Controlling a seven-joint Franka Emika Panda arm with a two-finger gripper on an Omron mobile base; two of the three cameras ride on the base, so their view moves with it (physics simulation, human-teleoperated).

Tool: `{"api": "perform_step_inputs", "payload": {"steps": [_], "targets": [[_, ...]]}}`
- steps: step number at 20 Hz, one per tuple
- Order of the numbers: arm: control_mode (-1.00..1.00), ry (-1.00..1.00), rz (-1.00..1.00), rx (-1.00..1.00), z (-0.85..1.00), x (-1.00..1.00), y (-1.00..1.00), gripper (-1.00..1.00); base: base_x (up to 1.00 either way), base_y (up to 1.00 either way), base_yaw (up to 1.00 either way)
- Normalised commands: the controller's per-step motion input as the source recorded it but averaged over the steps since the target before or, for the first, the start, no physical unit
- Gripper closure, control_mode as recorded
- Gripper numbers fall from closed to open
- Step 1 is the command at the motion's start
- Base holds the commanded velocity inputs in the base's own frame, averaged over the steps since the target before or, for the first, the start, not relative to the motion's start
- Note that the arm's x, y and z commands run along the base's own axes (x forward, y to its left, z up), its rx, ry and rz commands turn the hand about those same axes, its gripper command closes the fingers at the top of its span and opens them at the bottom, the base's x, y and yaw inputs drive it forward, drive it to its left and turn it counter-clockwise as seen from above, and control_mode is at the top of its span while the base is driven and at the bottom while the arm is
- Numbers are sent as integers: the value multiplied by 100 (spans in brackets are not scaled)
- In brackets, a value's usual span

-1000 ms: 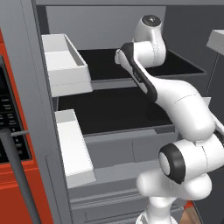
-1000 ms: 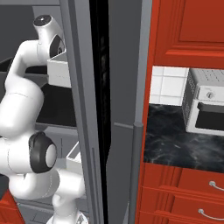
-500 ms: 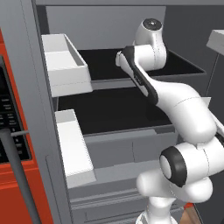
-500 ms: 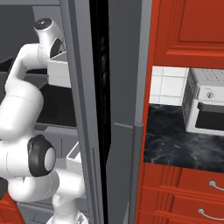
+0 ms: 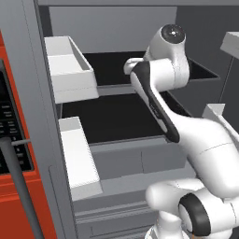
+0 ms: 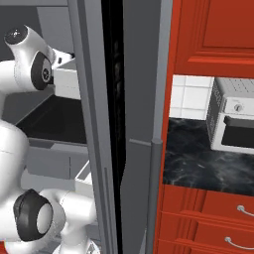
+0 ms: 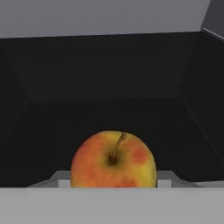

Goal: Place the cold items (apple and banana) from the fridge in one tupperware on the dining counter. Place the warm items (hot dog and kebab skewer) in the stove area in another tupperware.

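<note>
left base view: the arm (image 5: 161,93) reached into the open fridge (image 5: 116,100) over the dark upper shelf (image 5: 112,70). right base view: a marble tabletop (image 6: 208,158) lay at 3 o'clock. hand view: the apple (image 7: 113,159) sat at 6 o'clock, seemingly gripped by the tool. judged early: no item boxed yet.

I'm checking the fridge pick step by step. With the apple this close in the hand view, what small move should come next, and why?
Probably lift the apple slightly and draw it back out of the fridge. It sits centred right at the gripper, stem up, on the dark shelf, and the gripper appears shut on it, though its fingertips are hidden.
</note>
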Motion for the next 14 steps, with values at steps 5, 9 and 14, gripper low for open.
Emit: {"api": "perform_step_inputs", "payload": {"steps": [5, 9, 14], "targets": [[-100, -2, 0, 0, 12, -100, 8, 100, 0, 0, 0], [-100, 0, 0, 0, 12, -100, 0, 100, 0, 0, 0], [-100, 0, 0, 0, 15, -95, 0, 100, 0, 0, 0]]}}
